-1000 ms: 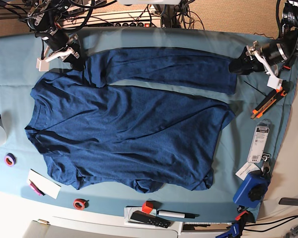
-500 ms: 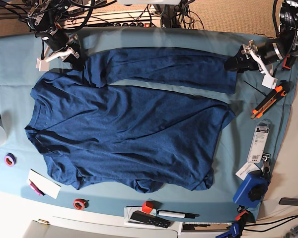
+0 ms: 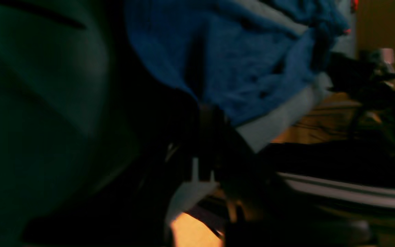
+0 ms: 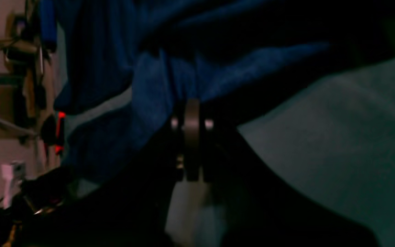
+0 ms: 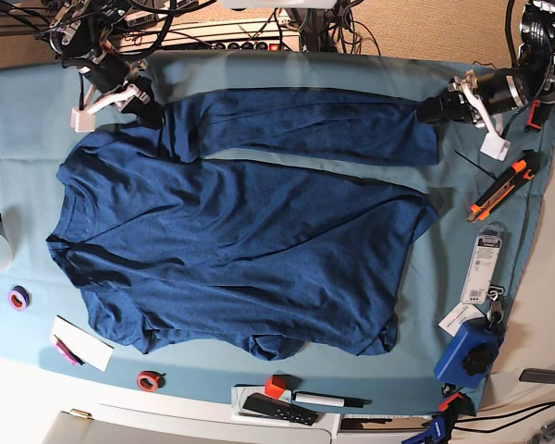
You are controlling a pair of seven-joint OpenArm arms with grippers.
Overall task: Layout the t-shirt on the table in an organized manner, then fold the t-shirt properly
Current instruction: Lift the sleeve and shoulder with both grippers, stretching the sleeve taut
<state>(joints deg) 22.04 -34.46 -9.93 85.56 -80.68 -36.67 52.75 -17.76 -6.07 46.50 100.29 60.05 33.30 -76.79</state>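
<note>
Progress: t-shirt [image 5: 240, 250] lies spread on the counter [image 5: 462, 88], body mostly flat, one long sleeve stretched along the far edge; folding is still to do.
Left end effector [image 5: 433, 108]: clamped on the sleeve cuff.
Right end effector [image 5: 151, 116]: pinching cloth at the shoulder.
Material: soft navy knit, wrinkled; hem bunched. Counter cloth: smooth teal.

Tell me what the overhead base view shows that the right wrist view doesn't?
Only the base view shows the whole t-shirt spread flat and both arms at its long sleeve. Only the right wrist view shows, close up, the right gripper shut on a bunched fold of blue fabric. Both show the navy shirt lying on the teal table.
</note>
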